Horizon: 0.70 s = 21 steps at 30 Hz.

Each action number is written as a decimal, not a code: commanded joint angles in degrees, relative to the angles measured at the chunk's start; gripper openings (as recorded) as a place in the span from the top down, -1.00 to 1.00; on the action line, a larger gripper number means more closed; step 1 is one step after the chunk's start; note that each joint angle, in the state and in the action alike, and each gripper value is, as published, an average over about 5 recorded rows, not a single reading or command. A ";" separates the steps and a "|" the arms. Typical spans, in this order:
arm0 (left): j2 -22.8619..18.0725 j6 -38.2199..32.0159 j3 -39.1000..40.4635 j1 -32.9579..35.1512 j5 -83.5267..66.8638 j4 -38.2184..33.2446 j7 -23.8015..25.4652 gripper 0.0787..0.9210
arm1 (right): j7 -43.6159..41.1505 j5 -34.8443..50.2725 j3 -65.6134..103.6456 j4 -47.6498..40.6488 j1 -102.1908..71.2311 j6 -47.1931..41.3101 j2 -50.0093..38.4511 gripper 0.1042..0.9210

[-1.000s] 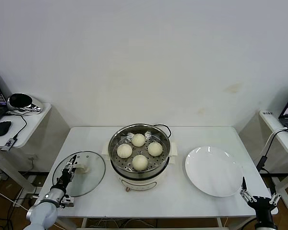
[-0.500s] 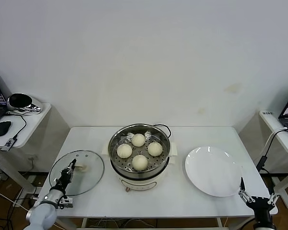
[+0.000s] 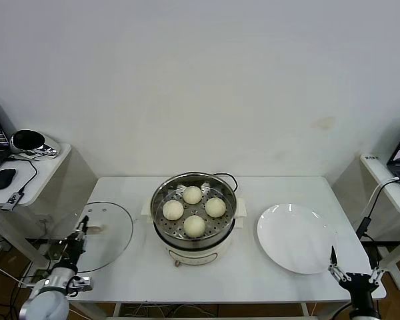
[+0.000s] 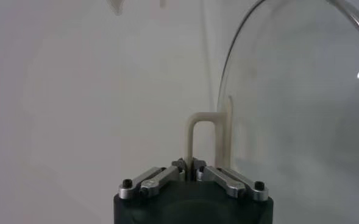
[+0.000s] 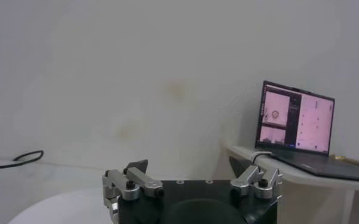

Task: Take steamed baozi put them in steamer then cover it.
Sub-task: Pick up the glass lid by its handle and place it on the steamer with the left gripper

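Left tool [image 3: 82, 227] sits at the front-left of the white surface [image 3: 253, 267], pinched narrow on the white handle [image 4: 199, 139] of the cover [image 3: 97, 235]; left wrist view shows the fingers [image 4: 161, 178] closed together against the handle's base, w/ the glass disc standing on edge beside it. In the head view the cover overhangs the surface's left edge, tilted, well left of the steamer [image 3: 194, 220] and not touching it. Steamer stands mid-surface, uncovered, cream base below, black cord [image 3: 228, 178] trailing behind it. Four steamed baozi [image 3: 193, 195] lie on the perforated tray inside: one at the back, one left, one right, one at the front, close together but I can't tell if they touch. White plate [image 3: 297, 237] lies to the right of the steamer, apart from it. Right tool [image 3: 354, 275] hangs high at the front-right corner, just past the plate's near rim, fingers spread wide w/ nothing between them; right wrist view confirms the gap. Side tables flank the scene: left one w/ a mouse [image 3: 3, 177] and a shiny object, right one w/ a laptop [image 5: 296, 117], screen lit.
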 commanded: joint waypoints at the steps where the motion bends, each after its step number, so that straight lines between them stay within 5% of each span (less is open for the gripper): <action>1: 2.93 16.28 -6.47 10.81 -9.25 -25.02 11.06 0.87 | 0.08 -1.40 -0.43 0.61 -0.30 0.47 0.09 -0.76; 10: 6.27 21.25 -2.50 8.89 -14.39 -36.82 14.47 0.87 | 0.19 -3.92 -1.60 1.16 -0.53 1.07 0.99 -0.76; 21: 8.24 27.36 15.48 -1.92 -7.84 -37.65 16.77 0.87 | 1.58 -10.76 -4.02 0.58 0.50 1.38 3.78 -0.76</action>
